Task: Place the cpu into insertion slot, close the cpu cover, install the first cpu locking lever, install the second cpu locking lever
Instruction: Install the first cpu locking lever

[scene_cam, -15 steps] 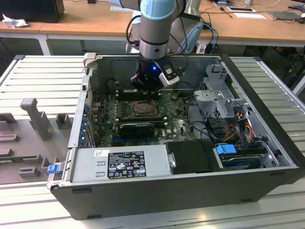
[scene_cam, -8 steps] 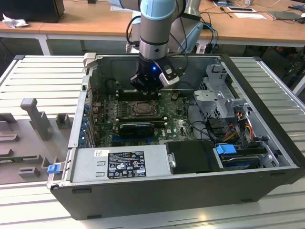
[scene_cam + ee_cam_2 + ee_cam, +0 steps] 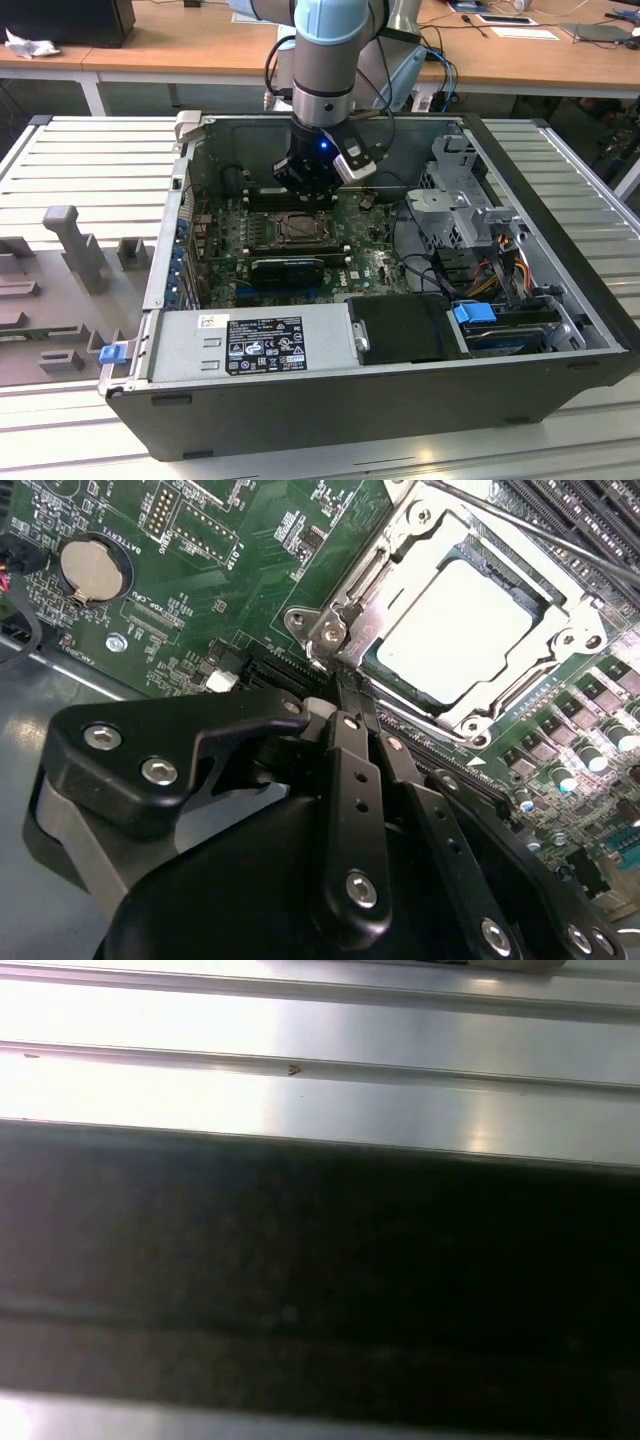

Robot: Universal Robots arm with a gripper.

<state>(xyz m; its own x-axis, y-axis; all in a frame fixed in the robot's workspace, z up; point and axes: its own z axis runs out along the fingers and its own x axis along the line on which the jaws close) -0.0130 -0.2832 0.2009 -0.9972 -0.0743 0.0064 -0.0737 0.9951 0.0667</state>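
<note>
In the exterior view the gripper [image 3: 312, 190] hangs just above the insertion slot [image 3: 299, 228] on the green motherboard [image 3: 365, 262].

In the second wrist view its fingers [image 3: 352, 742] are pressed together, empty, touching the cpu cover [image 3: 425, 535] at a corner; the cpu [image 3: 458, 630] sits beneath that cover.

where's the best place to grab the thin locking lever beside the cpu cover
Probably its straight bare stretch: the lever is a thin rod running along one edge of the cover around the chip. Come from above with the claw straddling the rod, since the board lies flat beneath it.
</note>
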